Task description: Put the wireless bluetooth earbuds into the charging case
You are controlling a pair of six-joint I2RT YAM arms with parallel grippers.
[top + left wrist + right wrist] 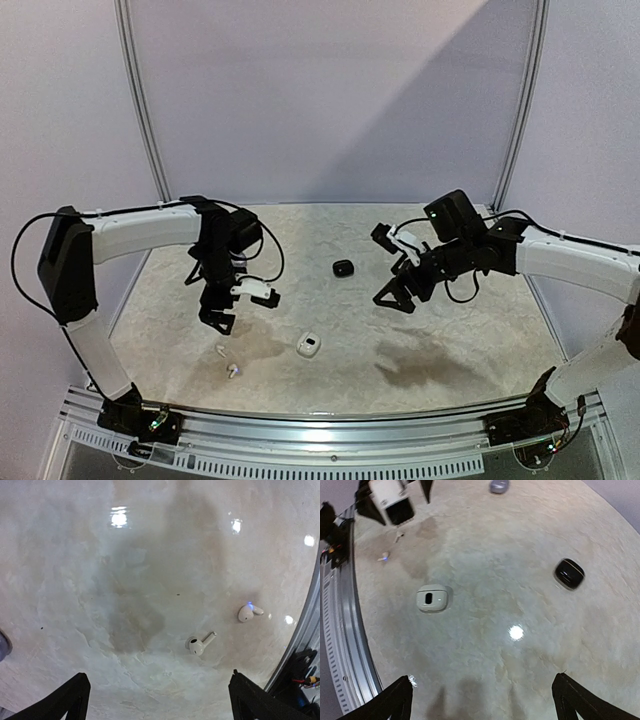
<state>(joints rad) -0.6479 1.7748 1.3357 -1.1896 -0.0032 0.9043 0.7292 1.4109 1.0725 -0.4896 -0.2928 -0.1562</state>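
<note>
Two white stemmed earbuds lie apart on the table, one [199, 644] just ahead of my left gripper [157, 700], the other [247, 612] farther right with a blue light. In the top view they are two small white specks [221, 350] [233, 371]. The white charging case [308, 346] sits near the middle front, and in the right wrist view [432, 598] it shows a dark slot. My left gripper [215, 318] hovers open and empty above the earbuds. My right gripper [395, 298] hovers open and empty, well right of the case.
A black case [343, 268] lies mid-table and also shows in the right wrist view [569, 573]. A greyish-lavender case [498, 486] lies at the far edge of that view. The metal front rail [320, 430] runs along the near edge of the table.
</note>
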